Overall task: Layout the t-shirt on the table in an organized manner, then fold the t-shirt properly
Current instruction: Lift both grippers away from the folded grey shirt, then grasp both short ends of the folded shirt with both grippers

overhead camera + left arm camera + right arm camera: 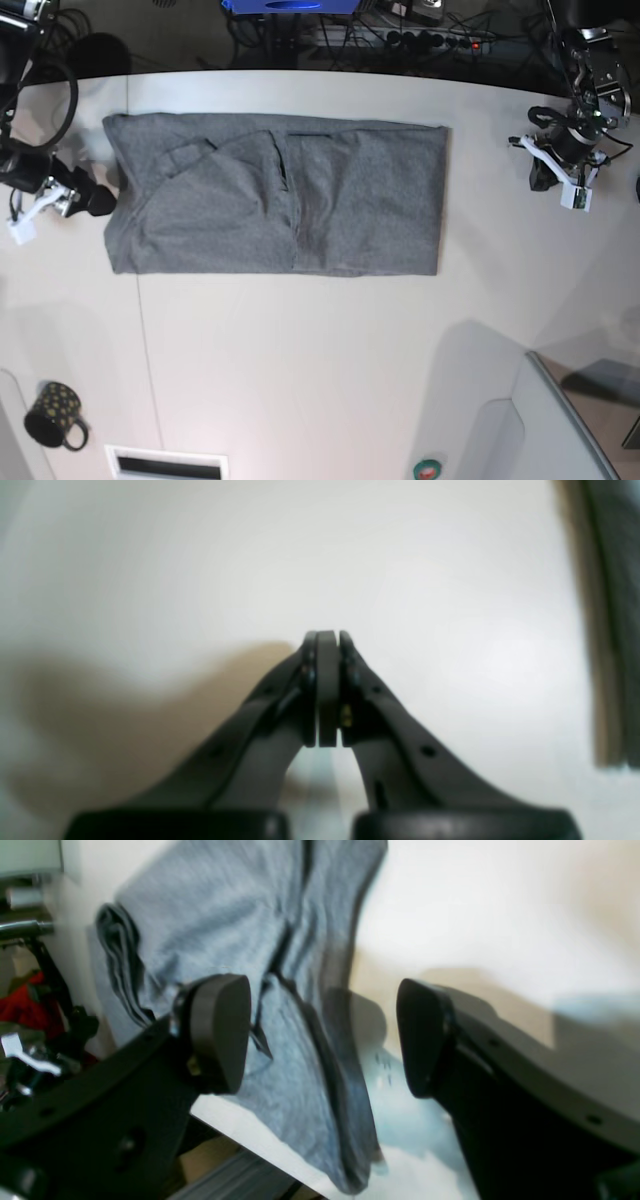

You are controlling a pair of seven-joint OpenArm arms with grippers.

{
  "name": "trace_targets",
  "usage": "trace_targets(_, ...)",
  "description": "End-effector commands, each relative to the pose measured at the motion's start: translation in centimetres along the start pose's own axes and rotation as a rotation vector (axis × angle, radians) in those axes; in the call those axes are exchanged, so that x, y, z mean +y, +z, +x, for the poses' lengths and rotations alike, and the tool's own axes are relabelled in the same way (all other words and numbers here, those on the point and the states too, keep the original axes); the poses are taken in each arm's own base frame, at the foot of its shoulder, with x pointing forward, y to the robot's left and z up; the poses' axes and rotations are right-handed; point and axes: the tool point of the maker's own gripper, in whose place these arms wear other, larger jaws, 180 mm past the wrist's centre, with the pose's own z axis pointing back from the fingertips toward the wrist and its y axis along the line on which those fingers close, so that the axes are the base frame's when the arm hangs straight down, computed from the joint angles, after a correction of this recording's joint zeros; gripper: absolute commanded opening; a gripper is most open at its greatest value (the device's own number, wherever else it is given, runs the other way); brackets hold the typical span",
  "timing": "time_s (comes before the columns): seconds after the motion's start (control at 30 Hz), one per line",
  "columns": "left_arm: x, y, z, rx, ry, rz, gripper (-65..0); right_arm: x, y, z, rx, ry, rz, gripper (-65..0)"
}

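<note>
right gripper (320, 1035) jaws apart, empty, at the t-shirt's (275, 195) near end; its long axis runs across the table (320, 360) toward my shut left gripper (327, 640), well off.

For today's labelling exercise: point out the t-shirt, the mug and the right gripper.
t-shirt (360, 200), base view, flat middle of the cloth.
mug (52, 412), base view, its dark body.
right gripper (325, 1035), right wrist view, midway between the open jaws.

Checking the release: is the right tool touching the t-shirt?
Apart. In the right wrist view the right tool stands open, the t-shirt lying beyond its pads with nothing pinched between them.
</note>
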Motion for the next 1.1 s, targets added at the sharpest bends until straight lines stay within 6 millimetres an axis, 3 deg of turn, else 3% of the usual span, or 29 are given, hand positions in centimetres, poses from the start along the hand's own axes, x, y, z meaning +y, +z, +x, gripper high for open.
trace_targets(0.0, 0.9, 0.0, 1.7, -0.05, -0.002, 0.015, -65.0, 0.4, 0.6, 1.4, -0.023, 0.031, 0.013, -21.8)
trace_targets(0.07, 0.9, -0.6, 2.5, -0.064, 0.011, 0.013, -65.0, 0.4, 0.5, 0.7, 0.008, 0.027, 0.014, -21.8)
trace_targets(0.3, -3.7, -3.0, 4.3, -0.076, -0.04, -0.097, -65.0, 1.7, -1.6, -0.3, 0.04, 0.082, 0.032, -21.8)
trace_targets(0.43, -5.2, -3.5, 4.7, -0.079, -0.047, -0.124, -65.0, 0.2, -1.5, -0.6, 0.032, 0.045, 0.008, -21.8)
trace_targets(0.73, -6.5, -4.1, 5.3, -0.094, -0.037, -0.143, -65.0, -1.4, -1.6, -0.5, 0.064, 0.117, -0.086, -21.8)
trace_targets(0.9, -6.5, -4.9, 4.7, -0.07, -0.008, -0.145, -65.0, -0.5, -2.8, -1.6, 0.092, 0.121, -0.074, -21.8)
trace_targets(1.07, -6.6, -5.4, 3.7, -0.043, 0.017, -0.149, -65.0, 1.2, -4.6, -4.0, 0.187, 0.175, -0.04, -21.8)
